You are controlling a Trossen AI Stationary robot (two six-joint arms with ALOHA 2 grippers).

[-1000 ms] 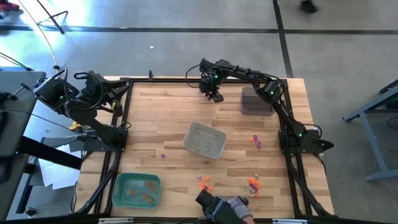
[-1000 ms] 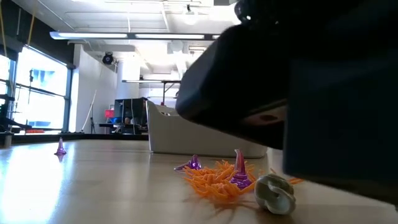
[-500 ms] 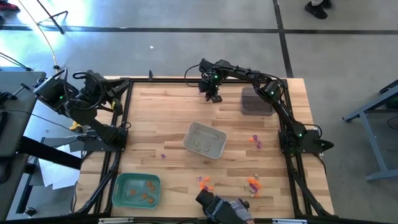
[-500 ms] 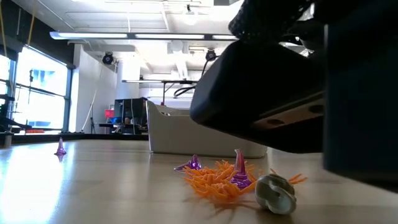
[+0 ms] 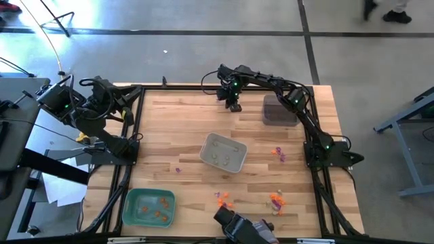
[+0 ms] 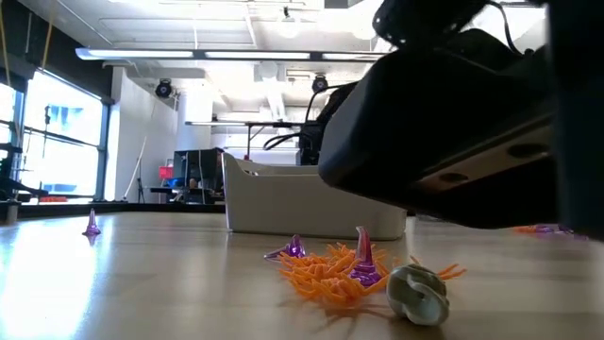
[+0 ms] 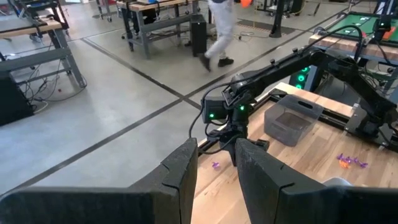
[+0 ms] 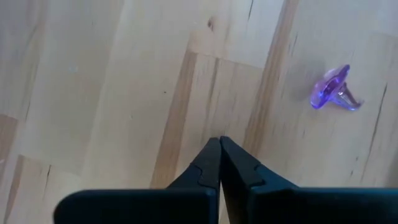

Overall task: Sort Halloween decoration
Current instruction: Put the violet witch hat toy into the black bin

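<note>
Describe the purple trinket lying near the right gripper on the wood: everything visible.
The purple trinket is a small, translucent plastic-looking piece with a flared disc end and a short paler stem. It lies tipped on its side on the bare wooden table, at the far edge, beside the right gripper, whose jaws are shut and empty. Nothing touches it but the table.
</note>
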